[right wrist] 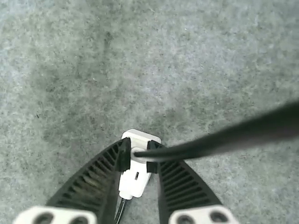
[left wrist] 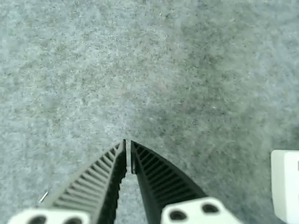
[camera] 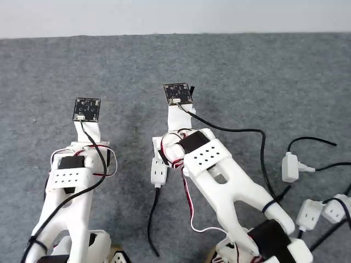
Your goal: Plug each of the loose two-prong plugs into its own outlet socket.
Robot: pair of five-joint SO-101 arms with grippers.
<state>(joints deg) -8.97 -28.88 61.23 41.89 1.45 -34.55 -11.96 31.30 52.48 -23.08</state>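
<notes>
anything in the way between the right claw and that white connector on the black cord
Nothing visible: the right claw is shut on the white plastic connector with its black cord, a finger on each side. A thick black cable crosses in front of the claw in the right wrist view; whether it touches is unclear.

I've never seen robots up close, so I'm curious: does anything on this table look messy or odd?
Nothing is broken or spilled. The loose connectors lie jumbled among black cords at the right of the table, and a black cable cuts across in front of the right gripper, shut on one white connector.
</notes>
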